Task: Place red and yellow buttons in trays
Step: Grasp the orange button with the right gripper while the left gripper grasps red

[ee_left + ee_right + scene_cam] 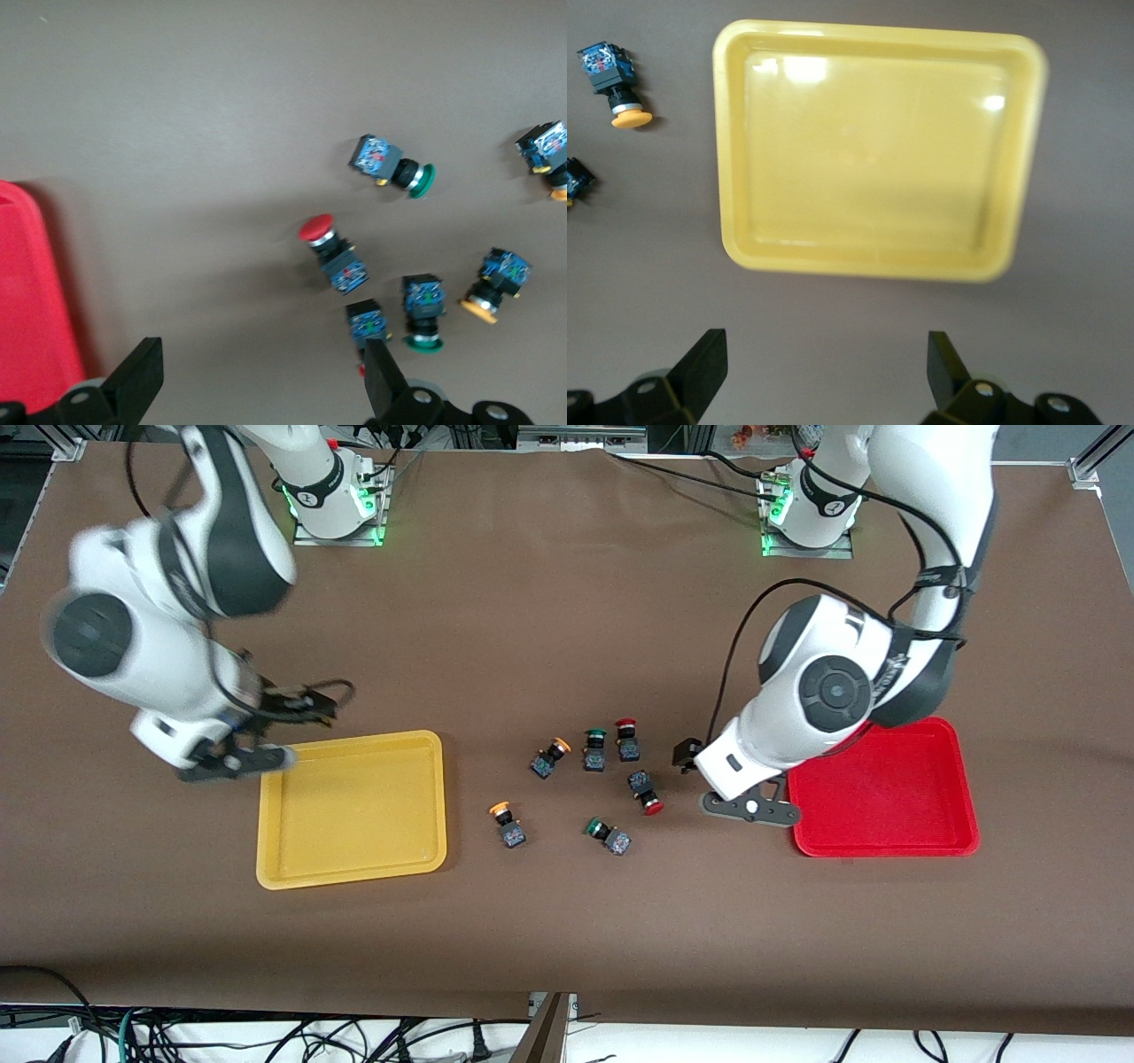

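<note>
You are looking at a brown table (549, 602) carrying two trays and six switches. The yellow tray (352, 809) is lying toward the right arm's end, and the red tray (886, 793) is lying toward the left arm's end. Between them, the switches are sitting directly on the table: one yellow button (551, 757), a green-capped switch (594, 749) and one red button (627, 740) are forming a row. Nearer the front camera, you are seeing a second red button (646, 792), a second yellow button (507, 823) and a second green-capped switch (608, 835).
</note>
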Motion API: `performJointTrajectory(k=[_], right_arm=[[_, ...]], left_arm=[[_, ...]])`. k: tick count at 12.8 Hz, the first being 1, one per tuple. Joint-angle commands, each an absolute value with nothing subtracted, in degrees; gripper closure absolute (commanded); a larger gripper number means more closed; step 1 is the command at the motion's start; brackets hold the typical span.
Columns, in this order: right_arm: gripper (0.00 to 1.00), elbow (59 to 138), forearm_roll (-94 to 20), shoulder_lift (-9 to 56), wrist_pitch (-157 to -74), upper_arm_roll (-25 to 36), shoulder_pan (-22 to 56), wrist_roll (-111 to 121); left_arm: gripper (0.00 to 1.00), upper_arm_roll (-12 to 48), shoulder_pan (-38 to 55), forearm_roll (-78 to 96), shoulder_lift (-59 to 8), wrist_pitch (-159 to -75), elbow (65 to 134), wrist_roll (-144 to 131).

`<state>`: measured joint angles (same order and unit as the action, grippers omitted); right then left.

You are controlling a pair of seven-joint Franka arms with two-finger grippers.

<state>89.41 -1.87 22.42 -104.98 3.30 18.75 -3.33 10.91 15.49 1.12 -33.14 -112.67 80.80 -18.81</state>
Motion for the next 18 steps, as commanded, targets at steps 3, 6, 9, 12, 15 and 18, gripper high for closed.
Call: performJointTrajectory(k=[3,6,9,12,15,18], right_arm=[[0.00,85.2,-2.9,34.8,-122.0,2.6,26.5,-5.5],[0.00,77.9,-6.0,44.1,-127.1,2.7,29.4,-7.0],[0.00,75.2,-7.1,50.3,-134.4,2.6,30.5,-8.3],[0.00,73.0,-7.1,53.0,-137.1,1.1,30.8,-12.6],[0.01,72.9,-7.1,55.2,-141.4,1.1,31.5,-13.3],[0.26,73.3,-7.2,55.5,-141.9,1.1,31.5,-13.0]], left_arm=[[0.00,10.3,19.2,0.7,-36.2,-117.0,84.1,-28.5],[0.00,10.4,20.2,0.8,-36.0,-129.1,91.8,-30.1],[0.00,10.0,23.4,0.3,-36.3,-130.9,94.6,-35.3],[0.00,10.2,23.6,-2.7,-36.3,-135.5,98.3,-40.1],[0.00,10.0,25.0,-3.9,-36.4,-137.4,99.8,-41.5],[0.00,10.1,25.4,-4.0,-37.4,-140.1,100.7,-43.1]])
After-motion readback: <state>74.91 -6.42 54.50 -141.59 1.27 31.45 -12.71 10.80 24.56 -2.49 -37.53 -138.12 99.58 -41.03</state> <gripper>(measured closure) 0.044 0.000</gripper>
